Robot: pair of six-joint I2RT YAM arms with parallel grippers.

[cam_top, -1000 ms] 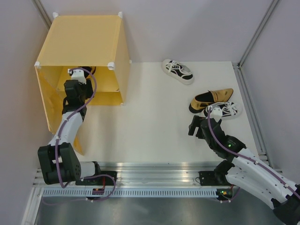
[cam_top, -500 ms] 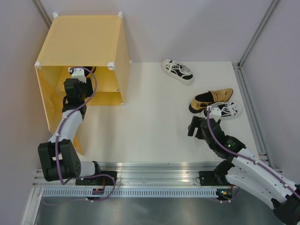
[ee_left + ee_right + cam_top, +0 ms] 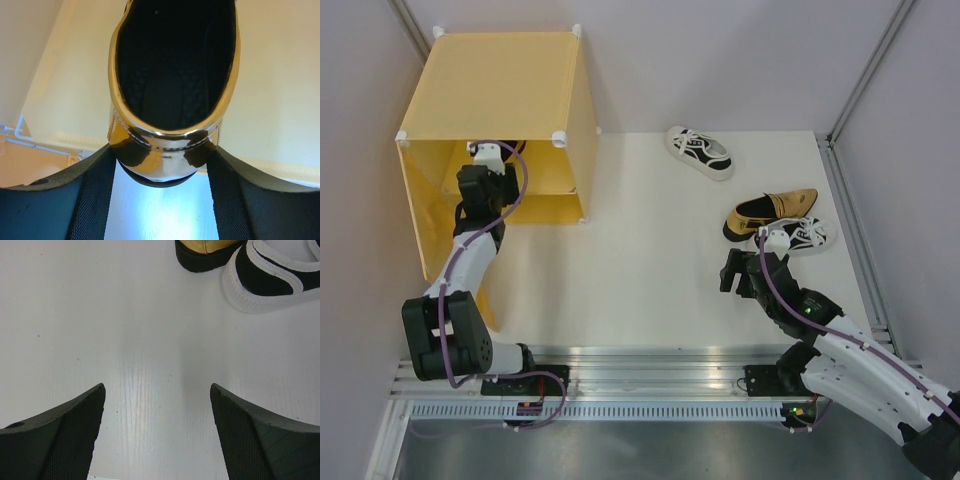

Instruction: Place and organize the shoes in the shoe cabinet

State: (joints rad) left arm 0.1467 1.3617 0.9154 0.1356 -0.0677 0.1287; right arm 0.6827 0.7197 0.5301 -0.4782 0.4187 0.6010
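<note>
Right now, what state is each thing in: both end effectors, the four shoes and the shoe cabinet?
left end effector: closed on the held gold loafer at its heel.
right end effector: open, empty.
shoe cabinet: door open.
other gold loafer: on the table, not stowed.
near white sneaker: on the table beside it.
far white sneaker: on the table, alone.

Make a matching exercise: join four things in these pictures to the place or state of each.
1 left gripper
2 right gripper
3 far sneaker
4 table loafer

a apart, at the back of the table
b open, holding nothing
c beside the near sneaker
d clamped on the held loafer, inside the cabinet

Pairs: 1-d, 2-b, 3-a, 4-c
</note>
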